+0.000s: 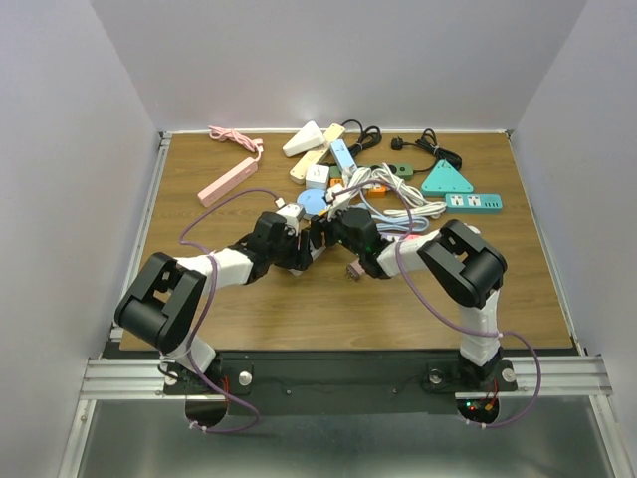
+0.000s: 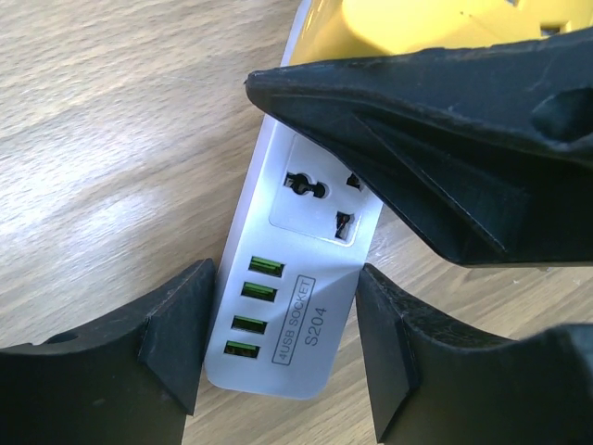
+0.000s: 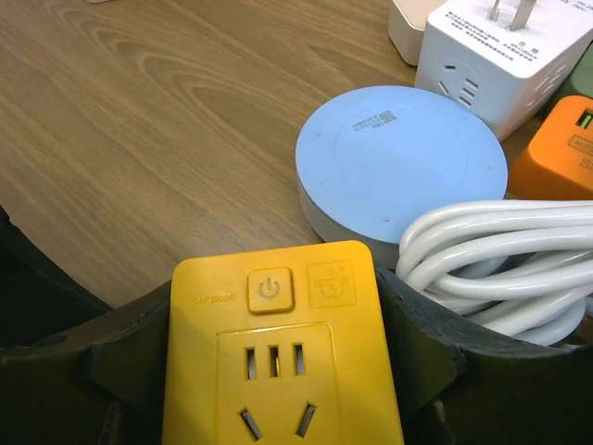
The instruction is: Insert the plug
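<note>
My left gripper (image 2: 278,348) is shut on the end of a white power strip (image 2: 296,278) lying on the wooden table; its four green USB ports sit between my fingers. The strip's universal socket (image 2: 324,195) is open just beyond them. My right gripper (image 3: 278,357) is shut on a yellow adapter plug (image 3: 283,362) with a power button and socket face toward the camera; its prongs are hidden. In the left wrist view the yellow adapter (image 2: 408,23) and a right finger hang just above the socket. Both grippers meet at the table's centre, left gripper (image 1: 305,245), right gripper (image 1: 334,232).
Just beyond the adapter lie a round blue puck (image 3: 401,153), a coiled white cable (image 3: 500,250), a white cube adapter (image 3: 505,51) and an orange block (image 3: 556,158). A pink strip (image 1: 227,182) and green strips (image 1: 473,201) lie farther back.
</note>
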You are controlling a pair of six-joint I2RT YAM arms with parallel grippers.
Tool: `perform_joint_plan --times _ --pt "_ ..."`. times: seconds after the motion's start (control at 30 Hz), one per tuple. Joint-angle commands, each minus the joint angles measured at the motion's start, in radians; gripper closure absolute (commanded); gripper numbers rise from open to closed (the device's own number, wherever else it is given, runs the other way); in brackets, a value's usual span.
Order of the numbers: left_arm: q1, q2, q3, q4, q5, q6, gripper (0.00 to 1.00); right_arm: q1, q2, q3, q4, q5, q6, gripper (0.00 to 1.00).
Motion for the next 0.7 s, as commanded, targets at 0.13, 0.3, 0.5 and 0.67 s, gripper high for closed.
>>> perform_joint_plan --times 0.13,0.3,0.5,0.67 --pt "0.013 0.056 -0.02 0.128 -0.101 -0.113 1.0 0.138 0.298 -0.027 -0.74 -0.261 0.198 1.0" --pt "0.014 0.062 -0.012 0.123 -0.109 -0.11 1.0 0.138 0.194 -0.12 -0.7 -0.259 0.227 1.0" --pt "0.014 0.072 -0.003 0.111 -0.103 -0.106 1.0 0.138 0.06 -0.084 -0.707 -0.218 0.25 0.99" --pt "0.014 0.059 -0.001 0.1 -0.114 -0.107 1.0 0.136 -0.029 -0.023 -0.756 -0.083 0.24 0.92"
